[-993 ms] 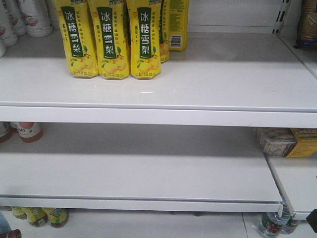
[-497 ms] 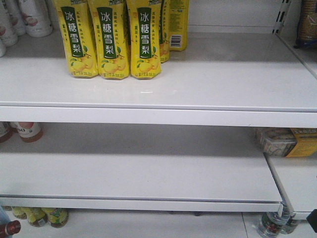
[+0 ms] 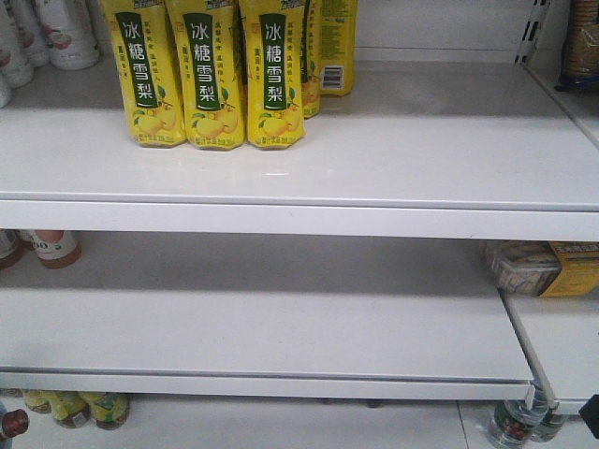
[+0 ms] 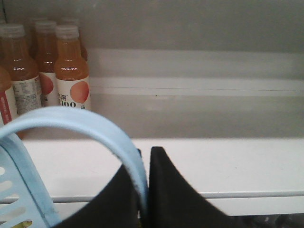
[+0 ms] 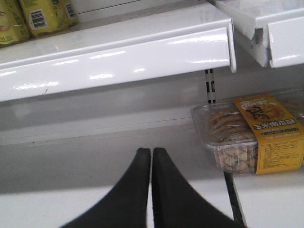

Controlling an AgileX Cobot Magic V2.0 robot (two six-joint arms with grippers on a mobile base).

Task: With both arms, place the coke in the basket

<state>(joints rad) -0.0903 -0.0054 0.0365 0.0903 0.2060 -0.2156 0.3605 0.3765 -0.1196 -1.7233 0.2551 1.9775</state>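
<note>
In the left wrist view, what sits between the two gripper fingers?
The basket's light blue handle, pinched between the left gripper's black fingers.

Front view: 3 yellow pear-drink bottles (image 3: 208,75) in the front row at 11 o'clock, more behind, no. unclear. About 4 white bottles (image 3: 56,33) at 10 o'clock. Left wrist view: 3 orange juice bottles (image 4: 71,66) w/ caps visible at 10 o'clock. Right wrist view: 1 clear snack box (image 5: 251,137) at 4 o'clock.

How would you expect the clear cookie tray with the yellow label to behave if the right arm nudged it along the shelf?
The cookie tray looks thin-walled clear plastic, so it probably flexes or dents under a firm push. Sitting low and flat on the shelf, it should slide rather than tip. The visible pieces inside could likely crack if squeezed.
</note>
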